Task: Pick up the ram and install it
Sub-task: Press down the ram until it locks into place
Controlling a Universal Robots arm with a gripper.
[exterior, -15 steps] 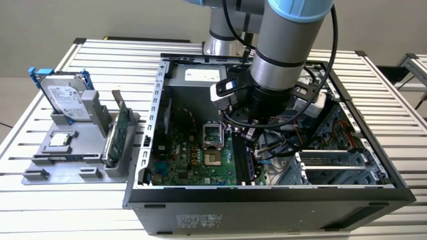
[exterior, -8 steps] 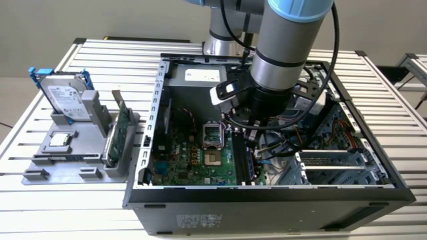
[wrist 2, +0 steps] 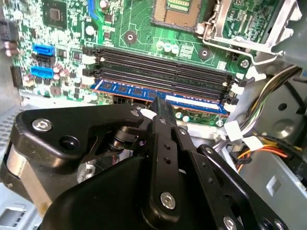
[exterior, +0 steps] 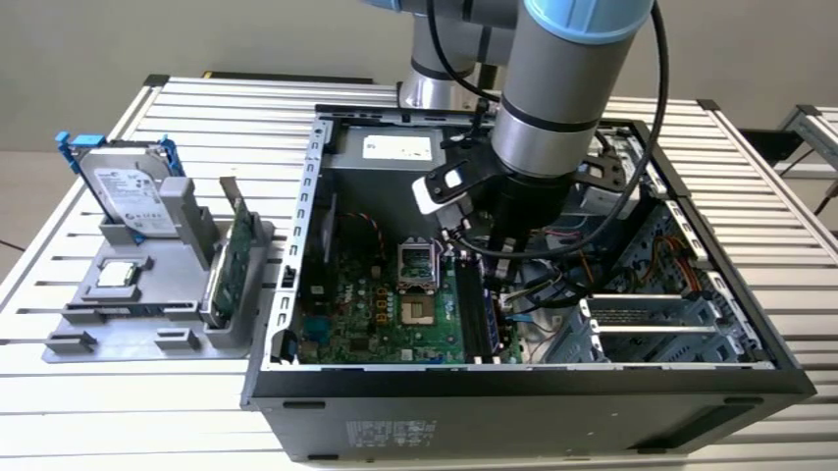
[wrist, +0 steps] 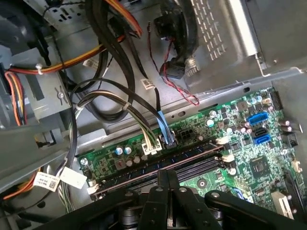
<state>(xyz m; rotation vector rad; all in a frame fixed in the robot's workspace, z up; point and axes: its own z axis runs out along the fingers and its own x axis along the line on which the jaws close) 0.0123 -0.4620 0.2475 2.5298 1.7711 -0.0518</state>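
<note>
Inside the open computer case (exterior: 524,392): the arm reaches down over the motherboard (exterior: 380,314), its gripper (exterior: 496,280) low beside the memory slots.
Pincer: in both wrist views the black fingers are drawn close together, the gripper (wrist 2: 160,101) (wrist: 168,175) nipping the ram's top edge between them.
Ram: the ram (wrist 2: 124,89) is a blue-faced stick standing in the slot nearest the board's edge, parallel to the empty black slots (wrist 2: 158,60); a copper-coloured strip shows along its lower edge.
Writing on the ram: a white label (wrist 2: 192,101) lies on its face just beside the fingers; the print is too small to make out.
Cable tags: white tags (wrist: 72,177) with an orange-edged one (wrist: 46,181) hang on the wire bundle near the board's corner in the first wrist view.
Case stickers: a white sticker (exterior: 396,147) sits on the far inner panel, and a block of fine print (exterior: 392,432) on the near outer wall.
Board markings: white lettering is scattered over the green board (wrist 2: 139,28); blue connectors (wrist 2: 41,50) stand at one end of the slots, the processor socket (wrist 2: 180,9) beyond them.
Holder at the exterior view's left: a grey tray (exterior: 92,324) carries an upright hard drive (exterior: 131,191) with a printed label and a blue bracket, and a green card (exterior: 226,280) standing on edge, well apart from the gripper.
</note>
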